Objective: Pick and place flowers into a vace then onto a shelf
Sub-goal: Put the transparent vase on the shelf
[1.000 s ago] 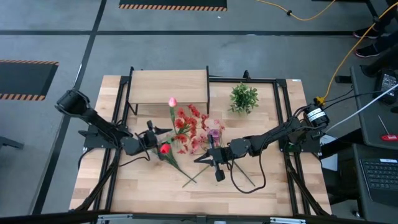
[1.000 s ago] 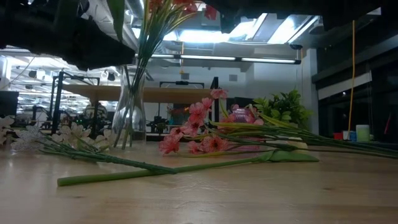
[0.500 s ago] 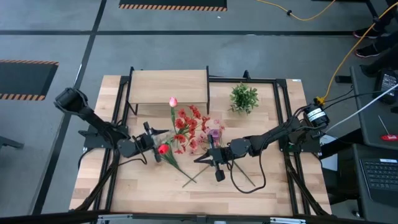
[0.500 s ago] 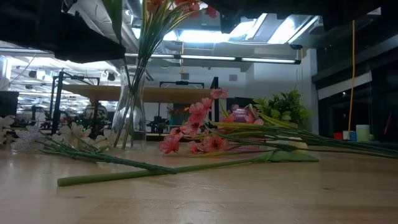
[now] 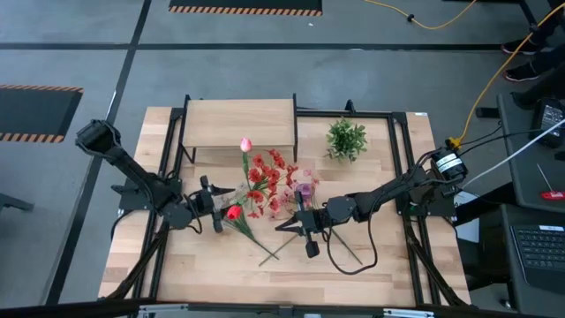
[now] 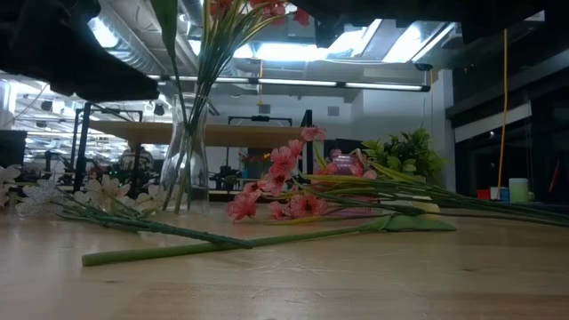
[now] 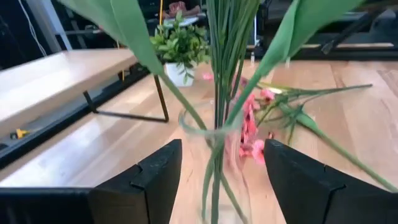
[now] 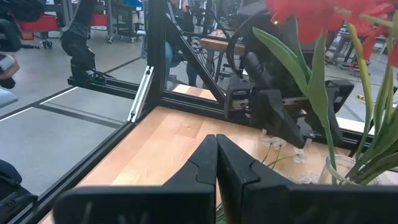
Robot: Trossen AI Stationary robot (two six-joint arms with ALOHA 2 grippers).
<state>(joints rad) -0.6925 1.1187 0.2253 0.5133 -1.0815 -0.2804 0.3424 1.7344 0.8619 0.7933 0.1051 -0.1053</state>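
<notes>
Vase [image 6: 185,169]: clear glass, waisted, upright on the bench, green stems inside.
Flowers [image 5: 281,187]: red, pink, strewn mid-bench.
Shelf [image 5: 238,124]: pale wood, black legs.
Bench [image 5: 203,265]: blond planks.
Left claw [image 5: 214,204]: apart, beside vase.
Right claw [image 5: 303,221]: together.
Room: grey floor.

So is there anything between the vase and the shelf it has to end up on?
Nothing visible does. In the high view the glass vase stands just beyond the open fingers of the left gripper, and the bare tabletop runs from there to the shelf. The loose flowers lie off toward the right arm.
</notes>
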